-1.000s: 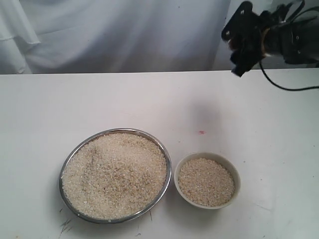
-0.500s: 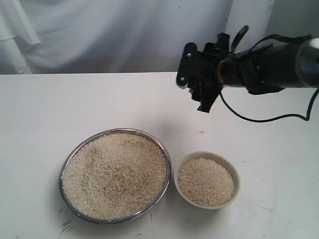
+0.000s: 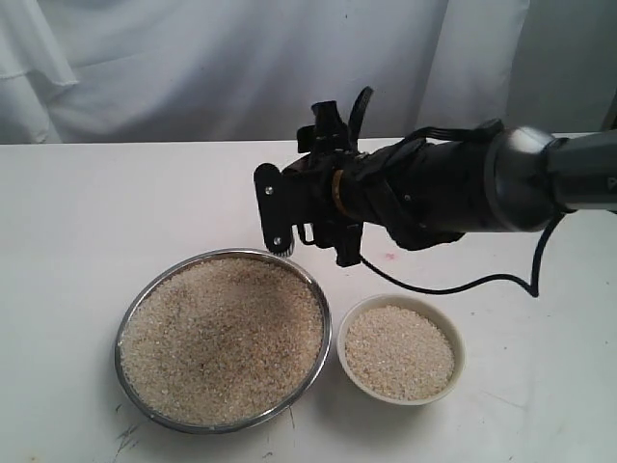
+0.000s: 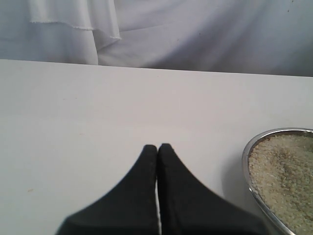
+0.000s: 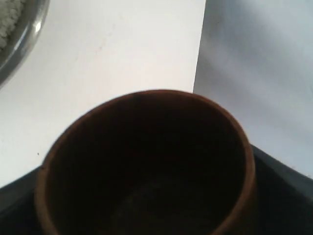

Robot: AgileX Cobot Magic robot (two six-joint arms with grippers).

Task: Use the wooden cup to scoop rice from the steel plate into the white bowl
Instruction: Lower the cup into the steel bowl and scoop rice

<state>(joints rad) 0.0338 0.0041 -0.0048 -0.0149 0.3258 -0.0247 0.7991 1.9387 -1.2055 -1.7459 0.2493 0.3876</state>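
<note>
The steel plate sits at the front left, heaped with rice. To its right stands the white bowl, also full of rice. My right gripper hangs just over the plate's far rim, reaching across from the right. In the right wrist view it is shut on the wooden cup, whose dark inside looks empty; the plate's rim shows at a corner. My left gripper is shut on nothing, well above bare table beside the plate. It is out of the exterior view.
A white cloth hangs behind the table's far edge. The right arm's black cable loops above the table behind the bowl. A small pink spot marks the tabletop beyond the bowl.
My right arm has swung from the far right corner, forward and to the left, down to the plate's far rim. Plate, bowl and rice have not moved.
</note>
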